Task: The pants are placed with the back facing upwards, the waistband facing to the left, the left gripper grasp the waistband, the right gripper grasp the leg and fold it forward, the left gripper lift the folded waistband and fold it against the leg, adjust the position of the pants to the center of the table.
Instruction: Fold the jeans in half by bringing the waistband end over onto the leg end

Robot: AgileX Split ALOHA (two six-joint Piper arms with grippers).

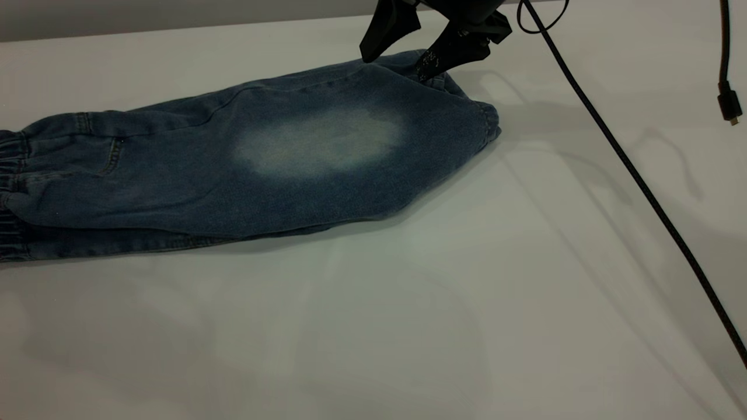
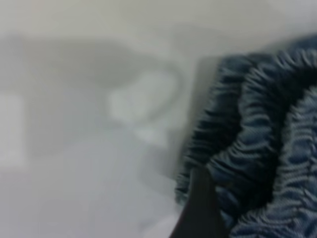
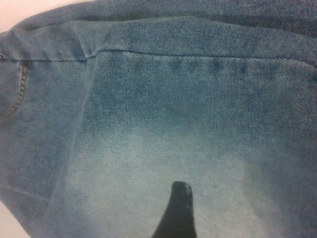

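The table (image 1: 408,326) is a smooth, pale, matte surface. A black braided cable (image 1: 642,186) crosses it diagonally, well to the side of the right gripper's fingers. A second cable hangs beyond it and ends in a small plug (image 1: 729,106). The pants (image 1: 262,163) lie flat on the table, folded lengthwise. Their long axis runs left to right, tilting slightly away at the right end. The waistband (image 1: 10,175) points left and reaches the edge of the exterior view. The gathered cuff (image 1: 487,119) points right and lies just beside the right gripper's fingers. The material is blue denim with a visible twill weave. A pale, washed-out oval patch (image 1: 321,143) marks the middle of the leg, just in front of the fingers. A stitched seam (image 3: 198,52) and a curved pocket line show in the right wrist view. The right gripper (image 1: 395,64) stands at the far edge of the leg with its black, tapered fingers (image 1: 432,61) spread wide. Both tips are above the fabric, with nothing clamped between them. The left gripper (image 2: 200,213) is at the waistband, a ruched elastic band of tight ridges. A dark tip is above the band's folds; whether this gripper is closed on the band cannot be told.
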